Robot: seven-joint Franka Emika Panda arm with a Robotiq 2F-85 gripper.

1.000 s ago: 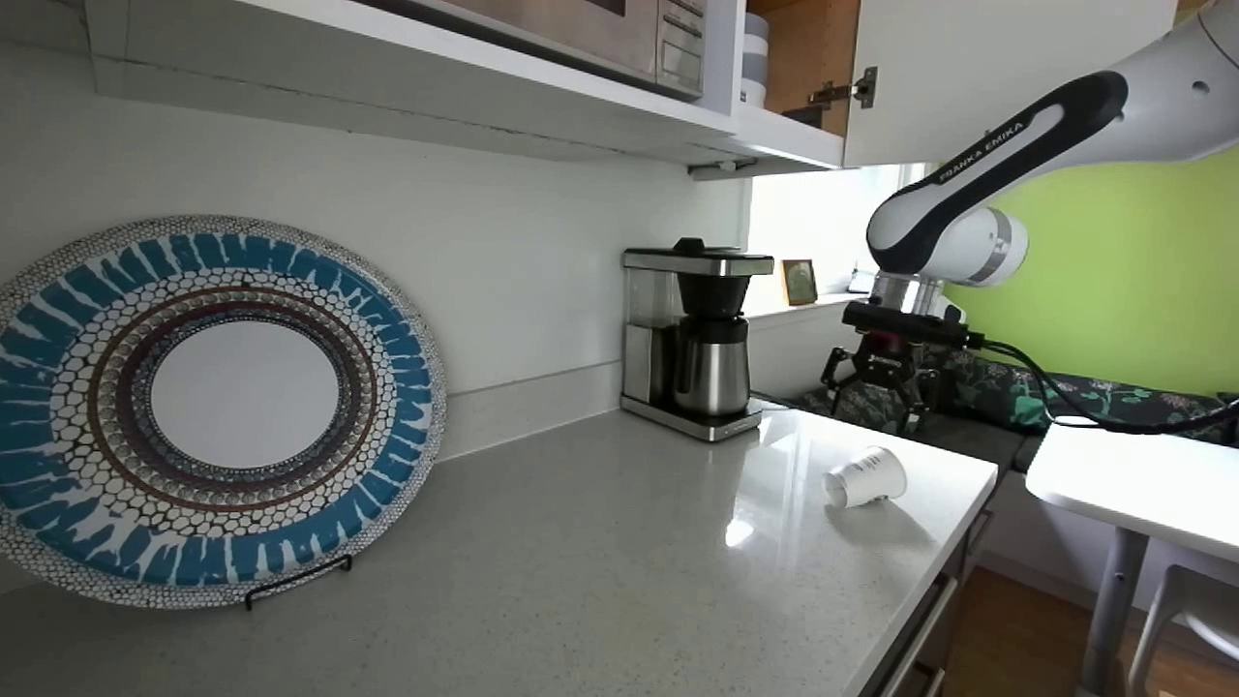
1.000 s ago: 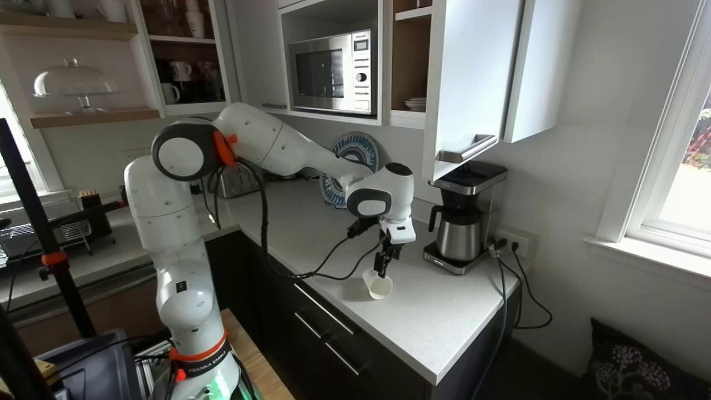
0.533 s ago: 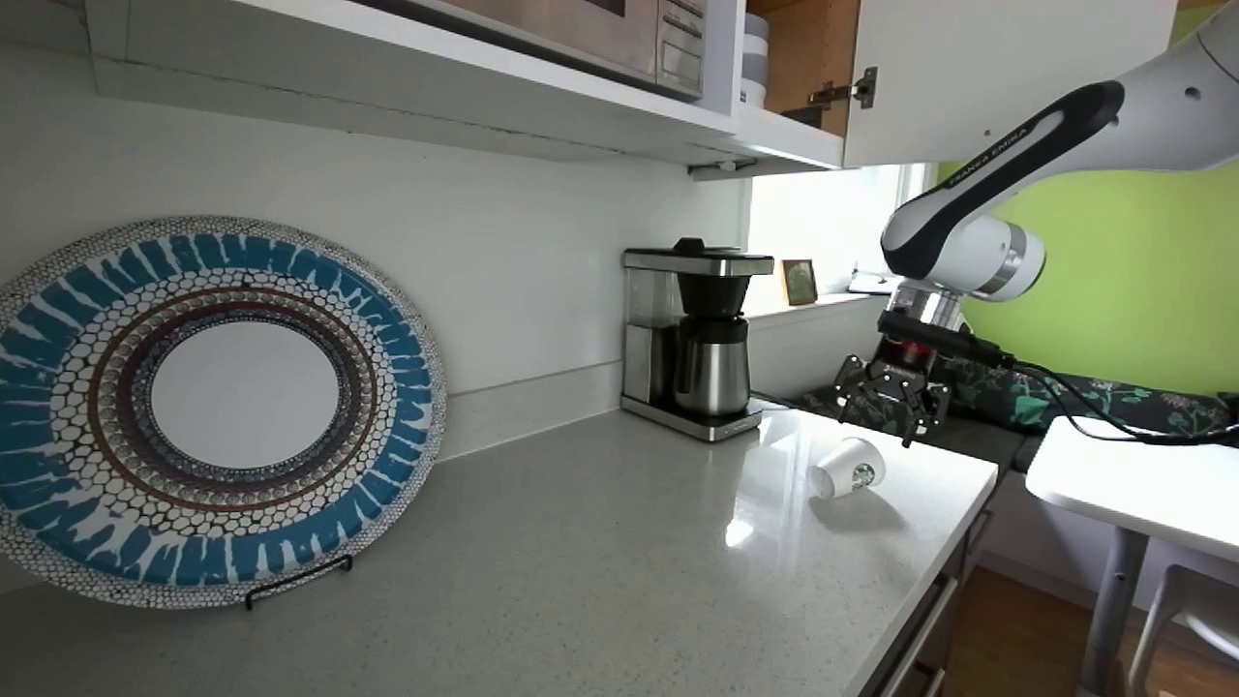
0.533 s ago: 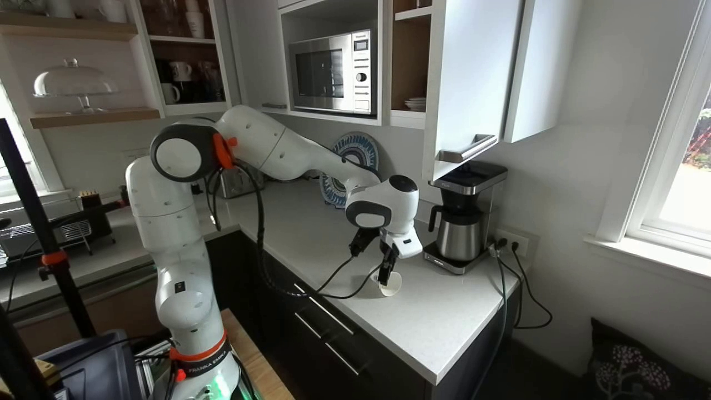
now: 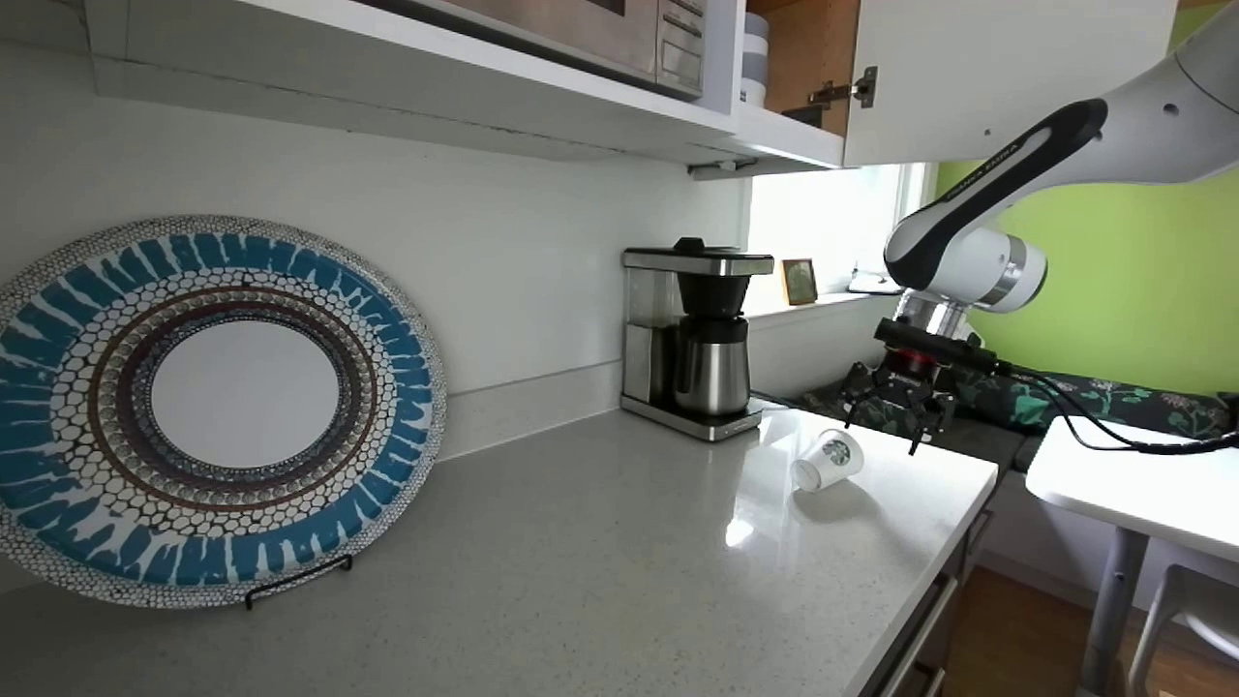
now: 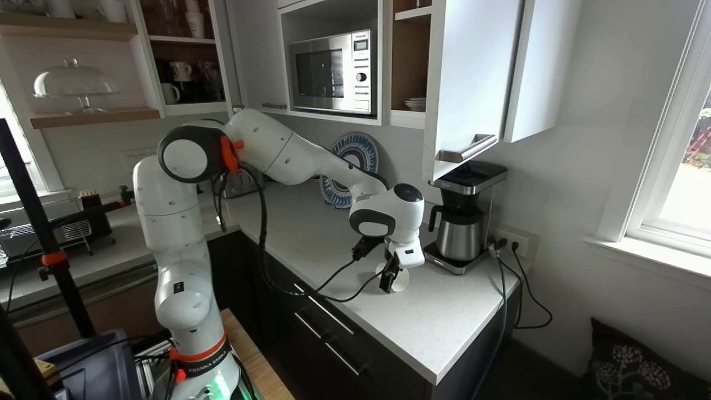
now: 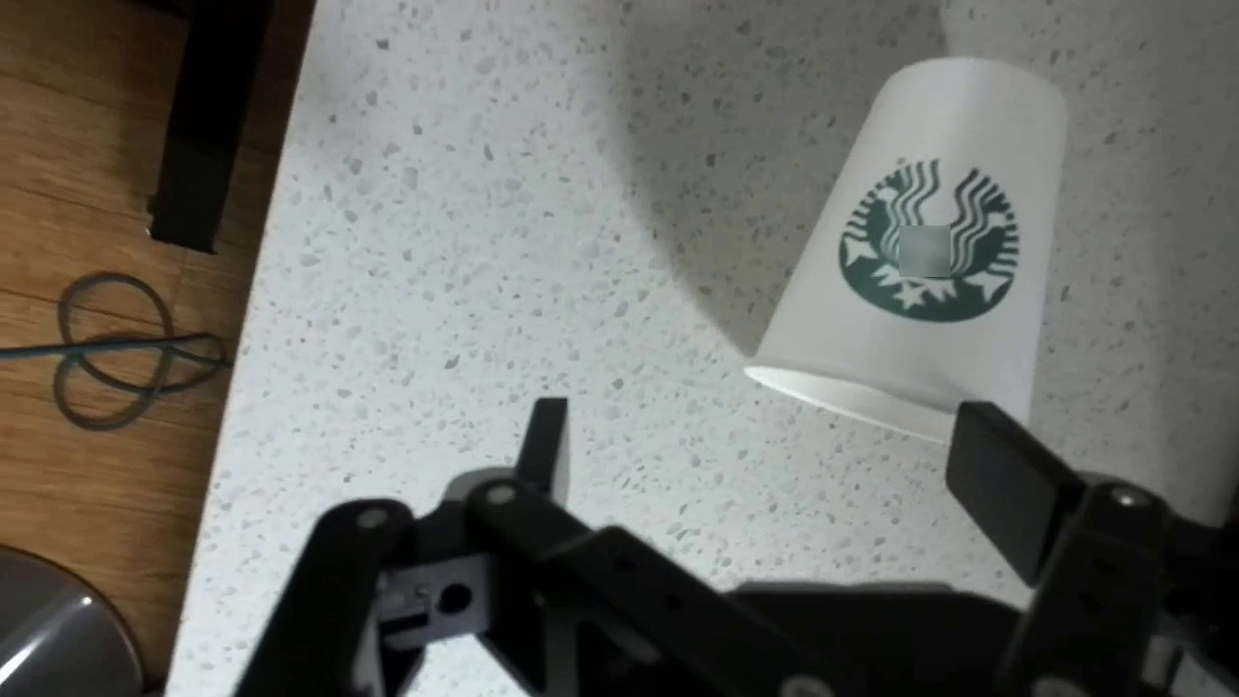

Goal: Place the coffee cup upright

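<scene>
Sideways lies the cup [image 7: 924,247], mouth toward the tool [image 7: 760,436]

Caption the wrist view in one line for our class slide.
A white cup lies on its side on the counter, mouth toward the open end effector.

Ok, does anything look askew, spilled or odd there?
Yes: the coffee cup lies on its side on the counter, mouth toward the open gripper, not upright. A cabinet door also stands open. I see no spill.
</scene>
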